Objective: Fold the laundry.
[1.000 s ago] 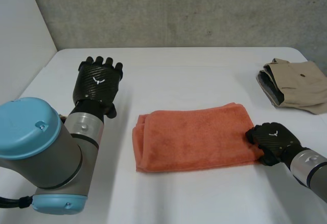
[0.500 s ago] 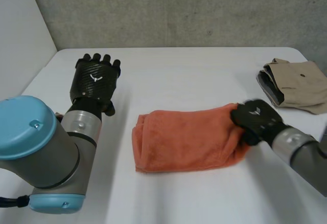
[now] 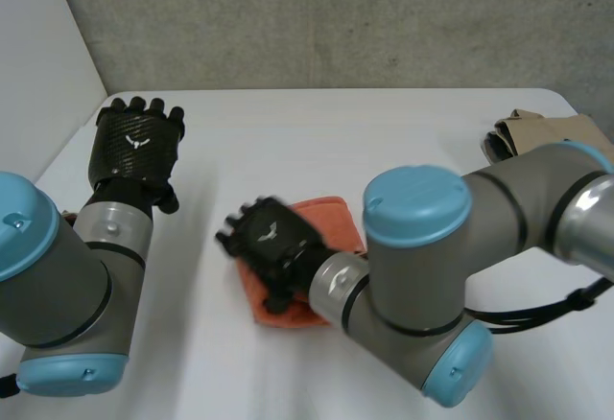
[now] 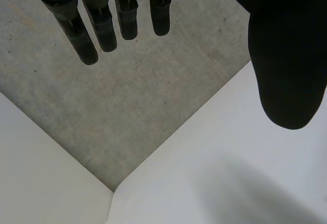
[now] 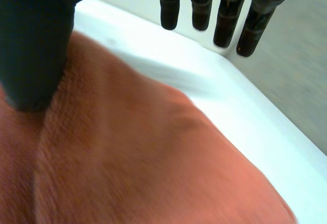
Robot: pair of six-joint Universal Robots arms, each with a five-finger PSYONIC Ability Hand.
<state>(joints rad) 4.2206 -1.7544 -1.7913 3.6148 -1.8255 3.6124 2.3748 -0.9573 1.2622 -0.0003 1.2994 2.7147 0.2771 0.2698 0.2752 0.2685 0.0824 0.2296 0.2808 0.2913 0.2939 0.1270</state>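
An orange towel [image 3: 338, 223] lies mid-table, doubled over into a short bundle. My right hand [image 3: 269, 245] hovers over the towel's left end, its arm reaching across from the right and hiding much of the cloth. In the right wrist view the fingers [image 5: 202, 9] are straight and spread, the thumb stands apart, and the towel [image 5: 127, 168] lies under the palm with nothing pinched. My left hand [image 3: 134, 147] is raised at the table's left side, away from the towel. Its fingers [image 4: 102, 19] are straight and hold nothing.
A folded beige garment [image 3: 528, 130] lies at the back right, partly behind my right arm. The white table [image 3: 384, 142] ends at a grey concrete wall [image 4: 143, 106] behind, with a white wall on the left.
My right hand has swept from the towel's right end across to its left end, bringing that end over, and its fingers have straightened. The left hand drifted left.
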